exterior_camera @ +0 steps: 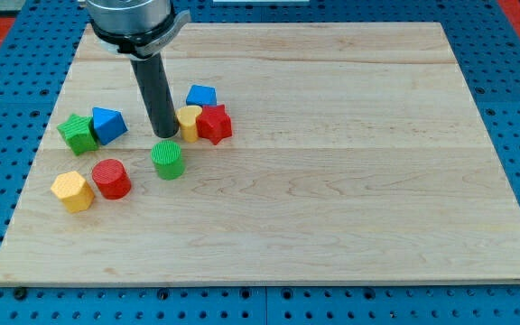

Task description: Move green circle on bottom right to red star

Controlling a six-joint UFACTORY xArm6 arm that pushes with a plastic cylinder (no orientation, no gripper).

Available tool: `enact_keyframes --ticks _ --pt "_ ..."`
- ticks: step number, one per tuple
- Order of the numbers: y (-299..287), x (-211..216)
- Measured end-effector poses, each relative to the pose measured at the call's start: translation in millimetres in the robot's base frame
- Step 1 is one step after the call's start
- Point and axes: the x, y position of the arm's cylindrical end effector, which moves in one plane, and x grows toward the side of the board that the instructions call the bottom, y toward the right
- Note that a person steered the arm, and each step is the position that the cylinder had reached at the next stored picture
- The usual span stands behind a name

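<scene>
The green circle (167, 160) is a round green cylinder on the wooden board's left half. The red star (214, 123) lies up and to the right of it, touching a yellow block (189, 122) on its left. My tip (164, 134) is the lower end of the dark rod. It sits just above the green circle in the view, very close to its top edge, and left of the yellow block.
A blue block (201, 95) sits above the yellow block and the red star. A green star (78, 133) and a blue block (108, 124) sit at the left. A red cylinder (111, 178) and a yellow block (71, 191) lie at the lower left.
</scene>
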Motion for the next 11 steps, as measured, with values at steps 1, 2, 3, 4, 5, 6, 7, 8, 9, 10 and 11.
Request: enact_keyframes --ticks 1,2,3,4,5,6,7,8,9,10,11 --pt "-20.6 3.9" --pt "-70.4 13.3" --pt "-41.1 52.3" --pt "15.1 61.2" --pt "44.4 58.1" --pt "77.9 57.0" --pt "83.5 52.6" --pt "83.5 47.0" --pt "83.5 43.3" --pt "83.5 38.6" --pt "83.5 34.3"
